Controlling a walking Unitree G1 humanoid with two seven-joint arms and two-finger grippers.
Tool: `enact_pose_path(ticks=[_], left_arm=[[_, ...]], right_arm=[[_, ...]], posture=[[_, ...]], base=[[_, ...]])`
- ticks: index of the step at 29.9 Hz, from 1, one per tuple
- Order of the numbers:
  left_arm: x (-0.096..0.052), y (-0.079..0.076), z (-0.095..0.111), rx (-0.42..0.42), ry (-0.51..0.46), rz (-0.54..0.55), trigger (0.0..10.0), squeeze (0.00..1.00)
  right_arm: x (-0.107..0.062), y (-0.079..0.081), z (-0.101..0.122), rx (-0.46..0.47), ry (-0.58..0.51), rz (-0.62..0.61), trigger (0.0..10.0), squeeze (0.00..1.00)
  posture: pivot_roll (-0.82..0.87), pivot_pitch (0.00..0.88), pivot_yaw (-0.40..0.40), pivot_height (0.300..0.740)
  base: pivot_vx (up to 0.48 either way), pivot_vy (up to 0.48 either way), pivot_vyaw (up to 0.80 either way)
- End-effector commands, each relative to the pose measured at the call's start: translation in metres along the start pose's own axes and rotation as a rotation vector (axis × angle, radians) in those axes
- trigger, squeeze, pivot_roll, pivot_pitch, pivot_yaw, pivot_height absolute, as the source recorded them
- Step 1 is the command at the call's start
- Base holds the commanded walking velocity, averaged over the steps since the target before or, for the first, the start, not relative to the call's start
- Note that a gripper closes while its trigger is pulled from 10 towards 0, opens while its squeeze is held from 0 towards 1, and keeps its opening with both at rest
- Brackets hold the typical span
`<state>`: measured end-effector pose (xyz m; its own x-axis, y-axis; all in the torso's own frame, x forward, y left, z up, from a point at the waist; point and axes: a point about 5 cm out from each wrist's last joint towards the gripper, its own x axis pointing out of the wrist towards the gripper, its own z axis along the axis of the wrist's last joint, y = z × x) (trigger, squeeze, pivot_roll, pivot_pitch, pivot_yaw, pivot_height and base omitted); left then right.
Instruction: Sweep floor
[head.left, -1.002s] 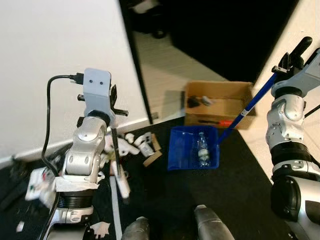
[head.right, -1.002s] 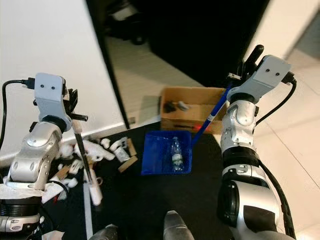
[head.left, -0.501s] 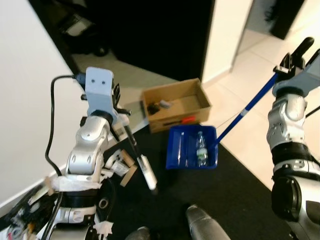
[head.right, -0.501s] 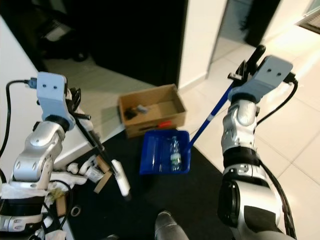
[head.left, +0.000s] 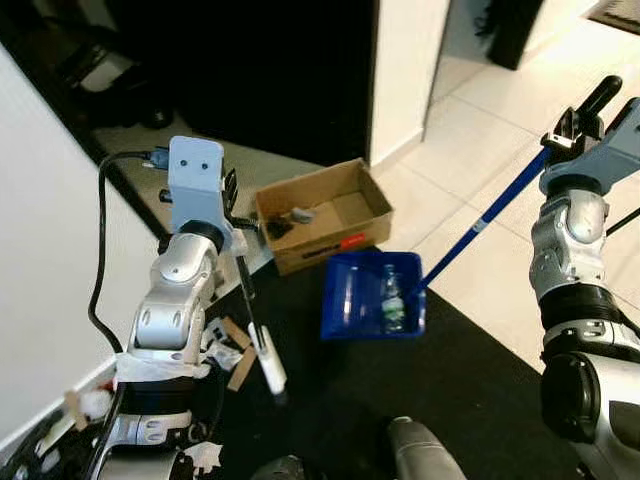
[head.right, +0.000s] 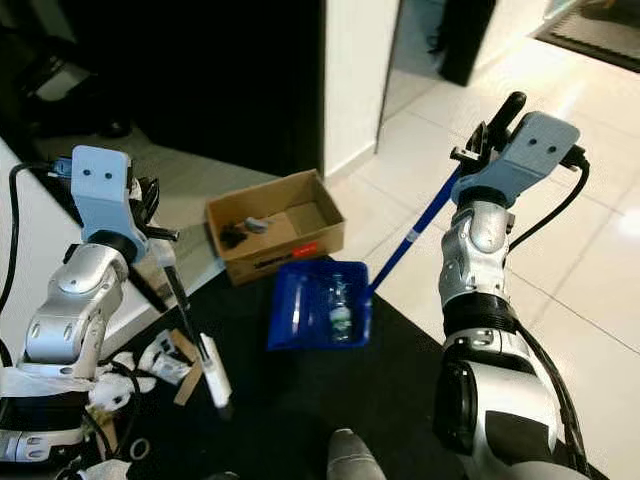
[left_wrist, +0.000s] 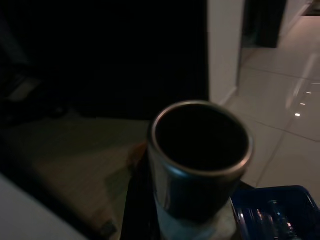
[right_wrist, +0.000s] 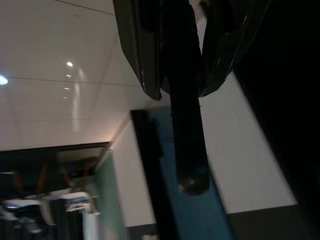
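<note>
Left eye view is showing us standing over a black mat (head.left: 470, 390) that is lying against pale floor tiles (head.left: 480, 130). Beyond the mat's far edge, an open cardboard box (head.left: 322, 215) is sitting on the floor with a few small items inside. Just in front of the box we are holding a blue dustpan (head.left: 372, 297) over the mat, and a clear plastic bottle (head.left: 391, 299) is lying in it. Our right gripper (head.left: 583, 110) is clamped around the black grip atop the dustpan's long blue handle (head.left: 482, 222), which is slanting down to the pan; in the right wrist view both fingers (right_wrist: 137, 40) are pressing that grip. Our left gripper (head.left: 232, 205) is closed on a thin dark broom stick (head.left: 247, 300), whose white lower end (head.left: 270, 368) is hanging just above the mat. Beside that end, scraps of cardboard and white paper litter (head.left: 232, 352) are lying along the white wall (head.left: 50, 300).
</note>
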<state>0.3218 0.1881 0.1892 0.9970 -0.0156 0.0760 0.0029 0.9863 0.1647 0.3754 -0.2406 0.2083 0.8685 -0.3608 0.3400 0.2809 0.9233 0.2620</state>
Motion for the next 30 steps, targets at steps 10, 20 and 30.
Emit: enact_pose_path(ticks=[10,20,30], left_arm=[[-0.007,0.012,-0.007,-0.036,-0.02,0.155,10.0,0.0],[-0.013,0.009,-0.004,-0.014,-0.053,0.186,10.0,0.0],[-0.007,0.01,0.01,-0.058,-0.136,0.196,10.0,0.0]], right_arm=[[0.009,0.033,0.024,-0.06,-0.1,0.203,10.0,0.0],[0.016,0.04,0.039,-0.026,-0.143,0.215,10.0,0.0],[0.021,0.043,0.071,-0.005,-0.27,0.213,10.0,0.0]], posture=[[0.04,0.099,0.011,0.74],[0.05,0.092,-0.021,0.74],[0.04,0.08,-0.005,0.74]], base=[[0.0,0.0,0.0],[0.0,0.0,0.0],[0.156,0.0,0.0]])
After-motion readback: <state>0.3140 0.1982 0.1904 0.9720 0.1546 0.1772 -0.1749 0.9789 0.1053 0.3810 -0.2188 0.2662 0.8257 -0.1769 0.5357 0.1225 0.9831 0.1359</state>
